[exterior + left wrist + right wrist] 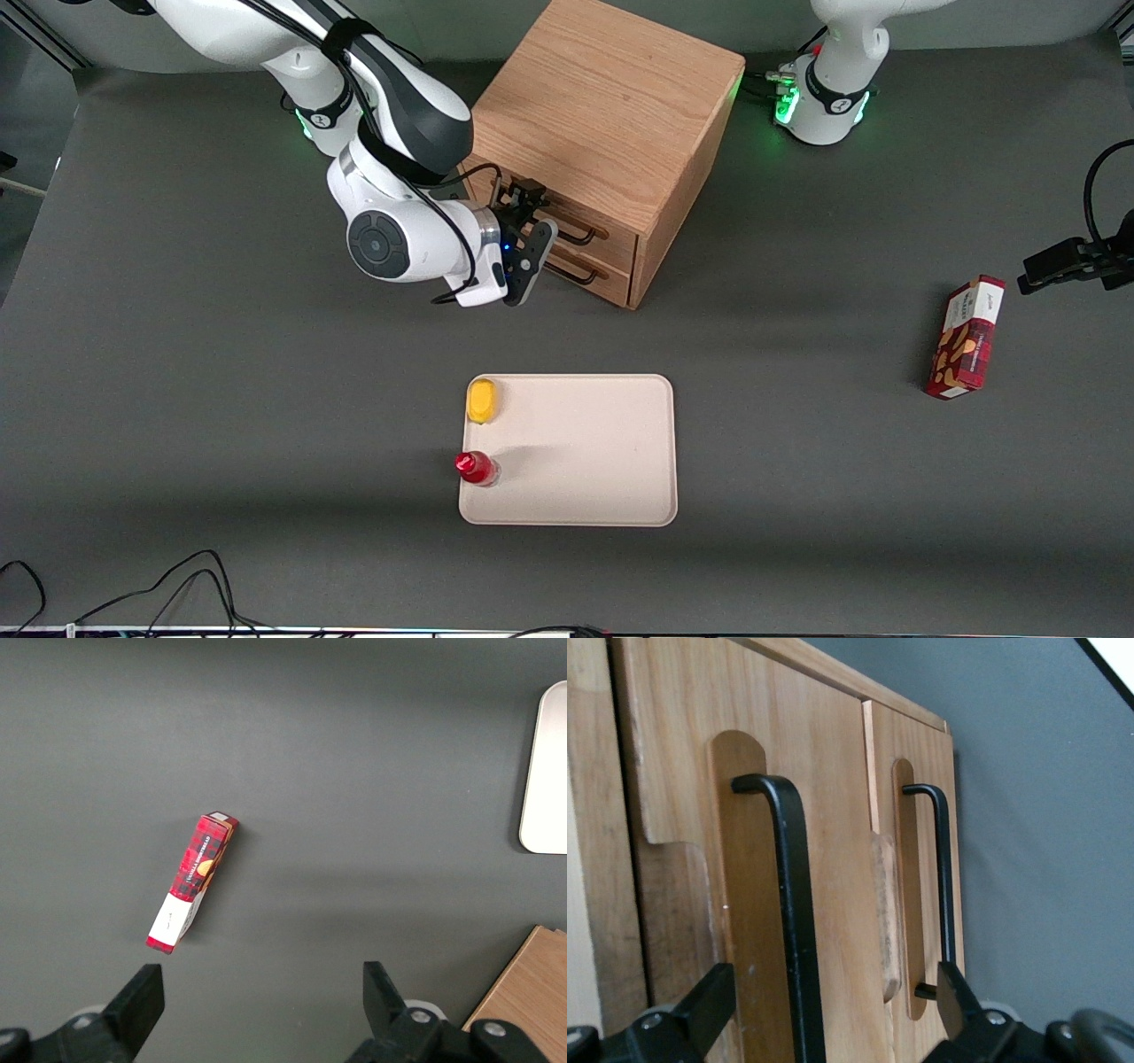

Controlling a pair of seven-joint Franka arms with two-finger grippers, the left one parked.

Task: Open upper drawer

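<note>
Front view showed one working arm reaching to the cabinet point(611, 115), its gripper point(530, 237) right at the cabinet's front. From the tray point(585, 452), that gripper sat at about eleven o'clock and the cabinet at twelve. Two drawers faced the camera at an angle: the upper drawer point(567, 226) above and the lower drawer point(589, 270) nearer the base, both shut flush. Each carried one black bar handle, two in all. On the tray stood two items along its edge toward the working arm's end: a yellow item point(483, 400) and, nearer the camera, a red bottle point(476, 467). One red box point(966, 337) lay on the table toward the parked arm's end, at about two o'clock from the tray, well apart from it.

Right wrist view looked close along the drawer fronts. The gripper point(824, 1010) was spread wide, one finger point(700, 1005) on each side of the upper drawer's handle point(788, 904), which ran between them; whether either finger touched the bar I could not tell. The lower handle point(941, 877) lay just inside the second finger point(957, 1005).

Left wrist view held the same red box point(192, 881) lying flat on the table.
</note>
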